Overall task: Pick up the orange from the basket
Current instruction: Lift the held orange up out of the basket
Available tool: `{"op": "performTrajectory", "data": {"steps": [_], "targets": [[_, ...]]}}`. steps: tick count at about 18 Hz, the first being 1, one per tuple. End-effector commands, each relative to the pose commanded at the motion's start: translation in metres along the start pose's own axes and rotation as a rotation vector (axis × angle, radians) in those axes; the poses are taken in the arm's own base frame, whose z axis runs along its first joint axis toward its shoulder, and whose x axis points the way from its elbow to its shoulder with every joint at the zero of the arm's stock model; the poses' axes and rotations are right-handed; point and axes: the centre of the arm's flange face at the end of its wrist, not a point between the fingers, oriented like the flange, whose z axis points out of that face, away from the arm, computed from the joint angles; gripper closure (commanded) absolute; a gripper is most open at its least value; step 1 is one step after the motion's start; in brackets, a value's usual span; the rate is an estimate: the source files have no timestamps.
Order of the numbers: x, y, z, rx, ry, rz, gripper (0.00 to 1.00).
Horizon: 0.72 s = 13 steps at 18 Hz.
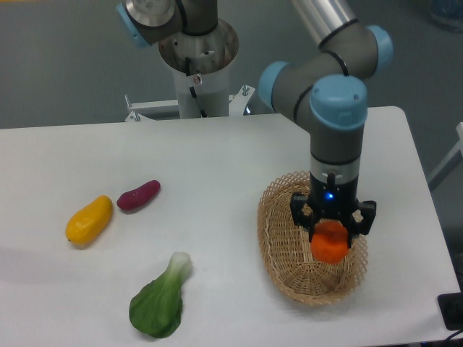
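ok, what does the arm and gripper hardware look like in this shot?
Arm: silver-grey tubular links, grey joint housings with light-blue round end caps. Gripper: black, two-fingered, with a small blue light lit on its body. A black cable shows at the white base column.

My tabletop (217,166) is white with rounded corners, and my base post stands at its twelve o'clock edge. At four o'clock sits the basket (278,249), oval tan wicker. At nine o'clock lies a yellow mango-shaped fruit (89,220), with a purple sweet potato (138,194) just beside it, apart. A leafy green bok choy (160,300) rests at seven o'clock.
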Motion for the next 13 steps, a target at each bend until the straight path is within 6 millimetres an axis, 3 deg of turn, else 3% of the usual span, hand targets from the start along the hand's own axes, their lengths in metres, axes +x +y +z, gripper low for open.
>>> {"op": "performTrajectory", "data": {"steps": [4, 7, 13], "targets": [[0.030, -0.020, -0.035, 0.068, 0.011, -0.098, 0.41], [0.055, -0.032, -0.028, 0.068, 0.029, -0.104, 0.41], [0.089, -0.035, -0.024, 0.058, 0.058, -0.084, 0.41]]}}
